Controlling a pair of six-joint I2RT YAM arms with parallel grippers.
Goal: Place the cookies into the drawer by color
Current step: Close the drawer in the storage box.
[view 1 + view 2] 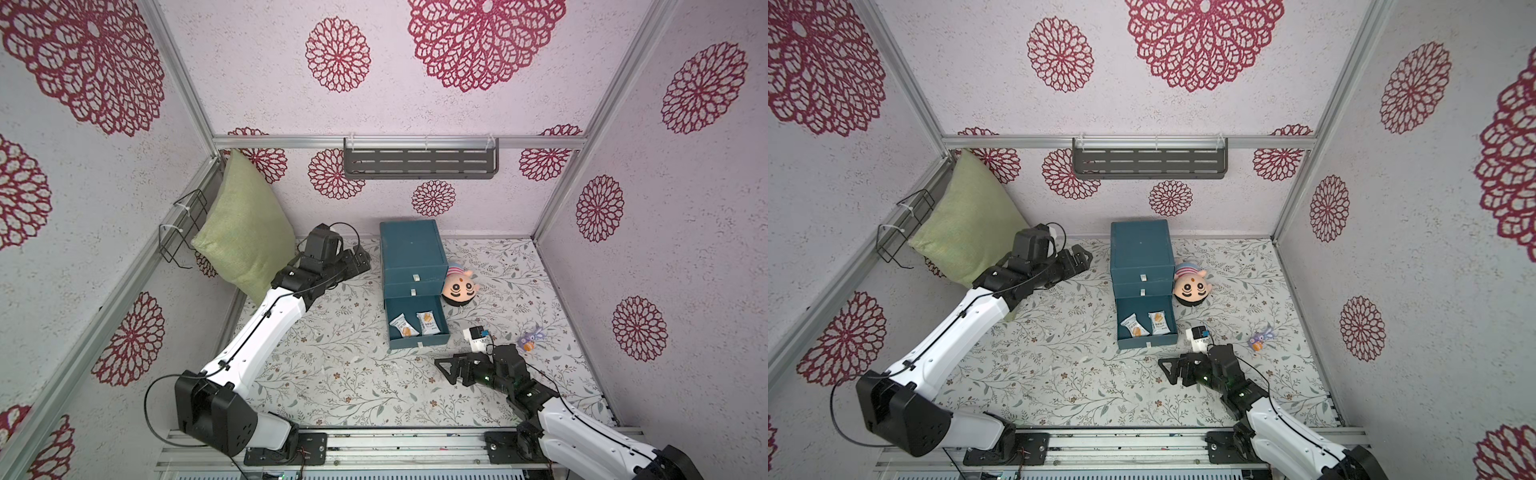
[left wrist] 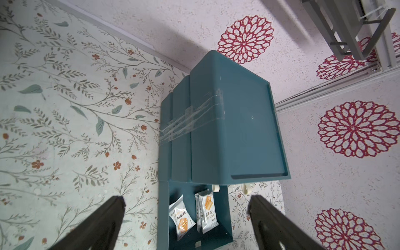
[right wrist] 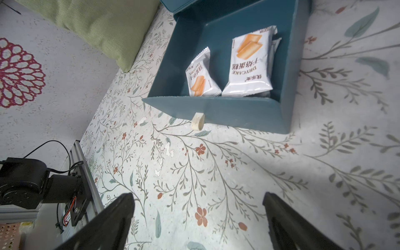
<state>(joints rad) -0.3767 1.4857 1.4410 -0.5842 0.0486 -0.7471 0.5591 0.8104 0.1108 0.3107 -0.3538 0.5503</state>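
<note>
Grey-green leaf print covers the table, the widest thing in both top views. Across its left side the left arm stretches long and high from its base at the near edge toward the far wall, the forearm passing in front of a green pillow that leans in the corner. Its left gripper hangs just left of the teal drawer chest, level with the upper part of the chest, with the fingers spread wide and nothing between them. The chest stands at the back centre; its two upper drawers are shut and the bottom drawer is pulled out toward the robot. The right arm is bent short, its wrist low over the table, and the right gripper points left just in front of that drawer's right corner, jaws parted and empty. A pink plush head lies touching the chest's right side. Two white packets lie side by side inside the bottom drawer, with a third mostly under the right-hand one. A small purple figure sits right of the right wrist. The drawer's white tab handle sticks out untouched.
</note>
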